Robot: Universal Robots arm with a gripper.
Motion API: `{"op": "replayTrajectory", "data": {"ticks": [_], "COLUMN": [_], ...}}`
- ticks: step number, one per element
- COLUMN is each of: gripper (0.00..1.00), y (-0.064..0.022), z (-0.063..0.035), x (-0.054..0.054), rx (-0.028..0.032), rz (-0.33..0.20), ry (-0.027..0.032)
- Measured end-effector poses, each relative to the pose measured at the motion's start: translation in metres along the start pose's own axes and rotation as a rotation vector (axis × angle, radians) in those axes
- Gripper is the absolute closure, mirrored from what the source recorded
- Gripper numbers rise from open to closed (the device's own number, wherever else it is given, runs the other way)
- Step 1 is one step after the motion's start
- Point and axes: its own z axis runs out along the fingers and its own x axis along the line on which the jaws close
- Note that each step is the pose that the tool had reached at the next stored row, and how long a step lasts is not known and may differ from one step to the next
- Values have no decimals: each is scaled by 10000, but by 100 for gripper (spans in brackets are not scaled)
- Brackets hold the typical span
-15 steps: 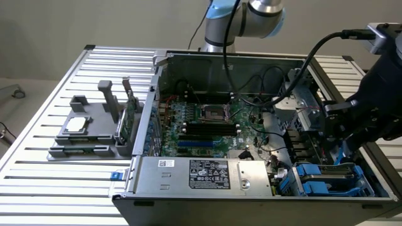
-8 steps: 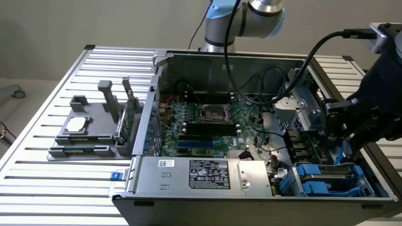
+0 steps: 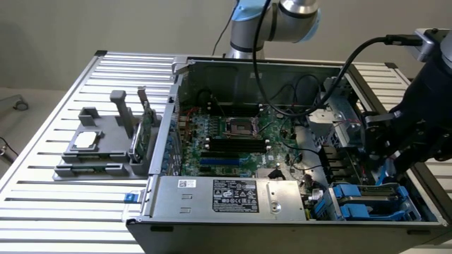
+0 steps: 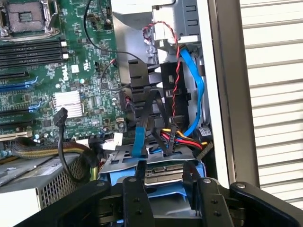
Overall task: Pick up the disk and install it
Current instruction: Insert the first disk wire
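**A:** Where is the disk (image 4: 163,177)?

**B:** At the drive bay (image 3: 367,203), in the corner of the open computer case (image 3: 173,121) on the exterior view's right, next to the power supply (image 3: 226,196). The wrist view shows its connector end and blue carrier. Whether it is fully seated cannot be told.

**A:** And the gripper (image 4: 165,171)?

**B:** It hangs low over the bay, right at that connector end. Whether it clamps the disk or merely stands around it cannot be told.

**A:** What lies near?

**B:** A blue flat cable (image 4: 194,90) and a red-and-black twisted wire (image 4: 177,61) run down toward the bay. A bundle of red, yellow and black wires (image 4: 182,139) sits just beyond the disk. The motherboard (image 4: 80,52) covers the case floor.

**A:** And outside the case?

**B:** A grey fixture (image 3: 99,153) stands on the slatted table (image 3: 63,211), just beside the case wall on the exterior view's left. It carries an upright green circuit card (image 3: 147,132) and a small square silver chip (image 3: 86,140).
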Motion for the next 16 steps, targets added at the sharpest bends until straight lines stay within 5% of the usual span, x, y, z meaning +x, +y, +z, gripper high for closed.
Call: {"op": "replayTrajectory", "data": {"ticks": [7,16], "gripper": [56,56], "y": [62,115], "z": [20,51], "x": [9,4], "rx": [62,329], "rz": [214,503], "ry": [-25,-129]}}
